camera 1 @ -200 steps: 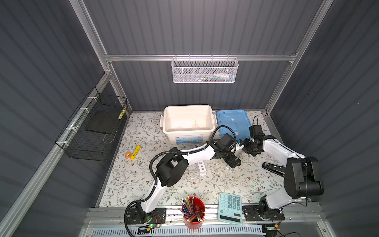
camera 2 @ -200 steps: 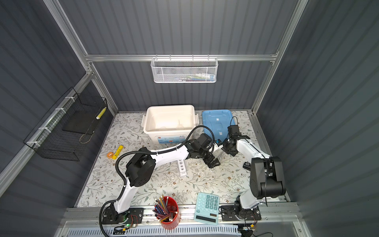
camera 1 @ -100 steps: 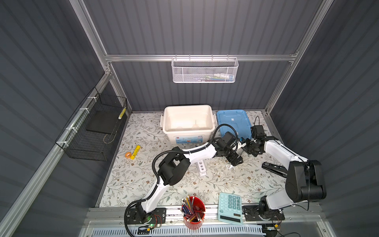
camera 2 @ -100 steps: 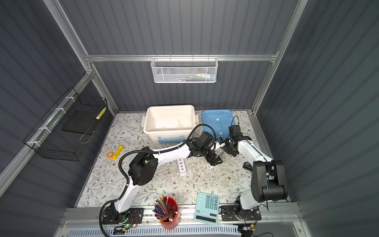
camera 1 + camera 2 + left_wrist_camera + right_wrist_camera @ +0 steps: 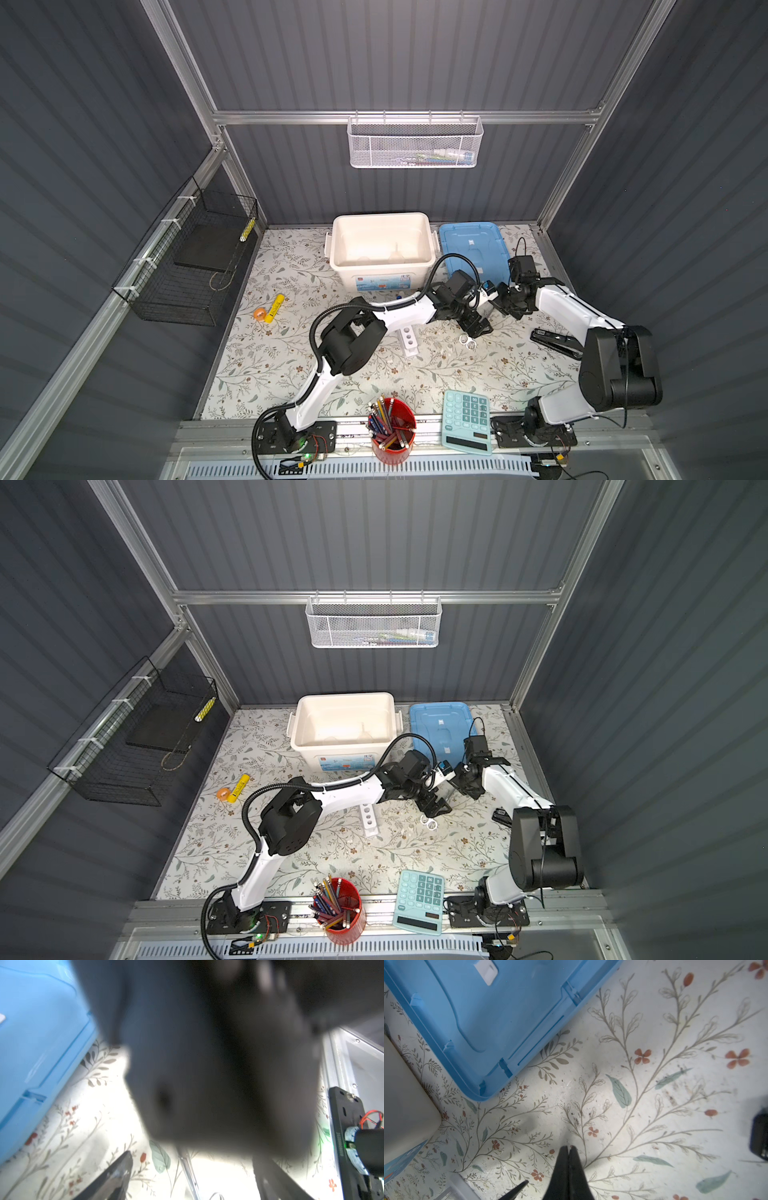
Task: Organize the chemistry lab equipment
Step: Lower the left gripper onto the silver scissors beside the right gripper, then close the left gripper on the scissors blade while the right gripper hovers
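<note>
The left gripper (image 5: 478, 328) hung low over the floral tabletop (image 5: 291, 365) with its jaws spread. The thin silver scissors-like tool (image 5: 469, 341) lay at its 7 o'clock, shaft running between the fingers; contact could not be told. The right gripper (image 5: 568, 1148), jaws pressed together on nothing, sat close at 1 o'clock. The white rack (image 5: 408, 340) lay at 9 o'clock, the white bin (image 5: 374, 276) at 11, the blue lid (image 5: 469, 237) at 12.

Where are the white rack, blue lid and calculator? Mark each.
white rack (image 5: 409, 337): in a top view, on its holed top face
blue lid (image 5: 461, 253): in a top view, on its flat top
calculator (image 5: 465, 409): in a top view, on its keypad
</note>
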Tool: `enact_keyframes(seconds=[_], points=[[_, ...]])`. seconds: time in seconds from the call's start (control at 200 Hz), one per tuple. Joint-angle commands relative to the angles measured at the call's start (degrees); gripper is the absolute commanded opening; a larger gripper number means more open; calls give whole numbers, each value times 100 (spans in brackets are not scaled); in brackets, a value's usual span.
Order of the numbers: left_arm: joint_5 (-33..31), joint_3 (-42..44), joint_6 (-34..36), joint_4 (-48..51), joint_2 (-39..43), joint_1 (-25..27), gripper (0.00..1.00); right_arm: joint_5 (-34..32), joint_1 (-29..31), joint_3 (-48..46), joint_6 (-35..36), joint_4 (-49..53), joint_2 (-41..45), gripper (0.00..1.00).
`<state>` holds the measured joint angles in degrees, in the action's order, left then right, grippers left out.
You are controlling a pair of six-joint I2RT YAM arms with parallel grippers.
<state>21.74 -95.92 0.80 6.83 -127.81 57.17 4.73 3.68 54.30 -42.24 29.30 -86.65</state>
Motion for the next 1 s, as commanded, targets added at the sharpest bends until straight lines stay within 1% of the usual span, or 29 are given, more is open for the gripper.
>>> enact_keyframes(seconds=[0.0, 0.14, 0.3, 0.385, 0.585, 0.996], points=[[173, 413, -115, -219, 224, -18, 91, 134, 18, 28, -73, -93, 140, 0], [182, 811, -175, -737, 438, -35, 91, 129, 7, 50, -72, -75, 157, 0], [264, 1101, -229, -1069, 549, -60, 88, 116, 11, 88, -92, -60, 166, 0], [322, 1235, -137, -1138, 590, -74, 87, 132, 1, 106, -100, -49, 174, 0], [370, 1260, -14, -1205, 529, -128, 85, 171, 1, 81, -127, -64, 232, 0], [575, 1312, -1, -1456, 406, -314, 75, 238, -7, 36, -192, 8, 419, 0]])
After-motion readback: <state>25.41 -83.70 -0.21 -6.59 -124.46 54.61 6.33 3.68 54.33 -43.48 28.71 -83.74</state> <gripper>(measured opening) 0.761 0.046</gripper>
